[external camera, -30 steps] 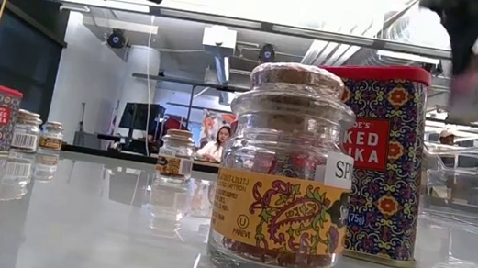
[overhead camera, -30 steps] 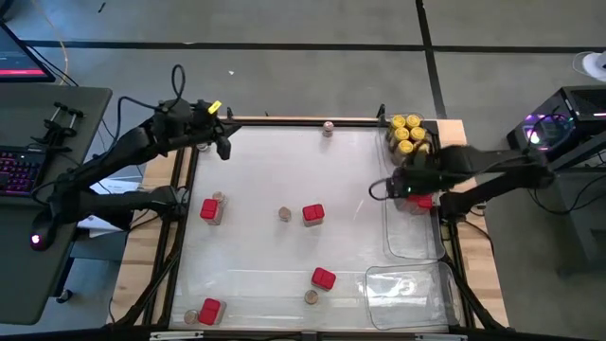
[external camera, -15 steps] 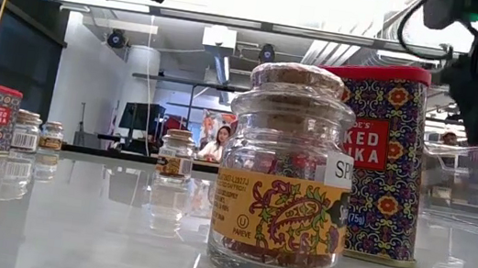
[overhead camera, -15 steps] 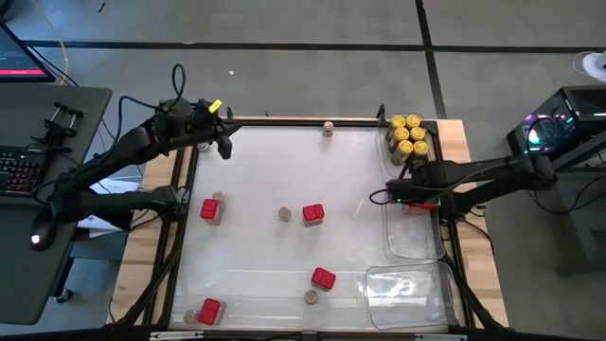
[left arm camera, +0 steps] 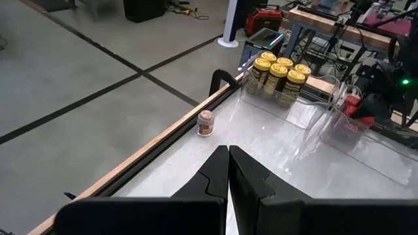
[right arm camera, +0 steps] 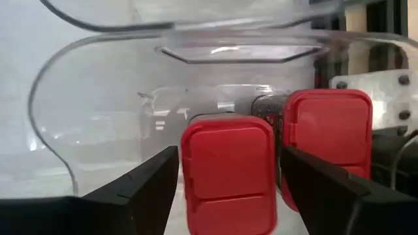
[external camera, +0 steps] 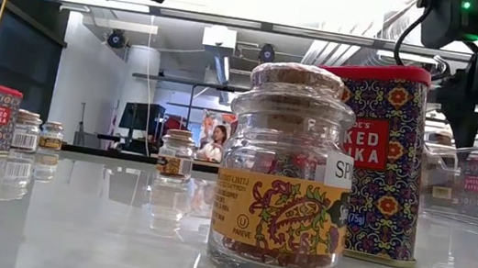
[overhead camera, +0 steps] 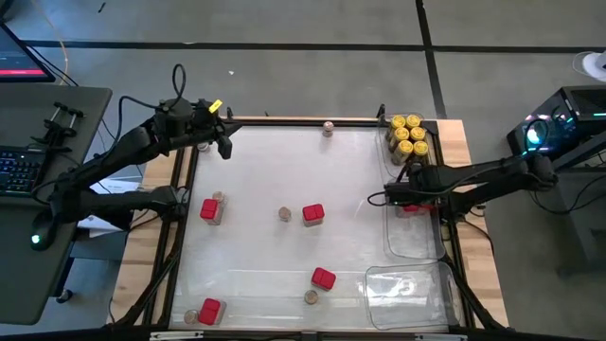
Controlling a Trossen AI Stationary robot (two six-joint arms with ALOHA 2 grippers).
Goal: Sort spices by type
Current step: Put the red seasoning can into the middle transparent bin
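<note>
The counter (overhead camera: 265,180) carries scattered red tins (overhead camera: 313,214) and small jars (overhead camera: 284,214), with clear trays (overhead camera: 413,237) right of them.

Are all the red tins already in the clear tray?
No, from above four red tins stand out on the table, while only the two by the right gripper sit in the clear tray.

Clear plastic trays (overhead camera: 414,242) along the table's (overhead camera: 265,242) right edge; keyboard (overhead camera: 19,173) on a grey desk (overhead camera: 57,123) beyond the left edge; person (external camera: 217,142) far behind.
</note>
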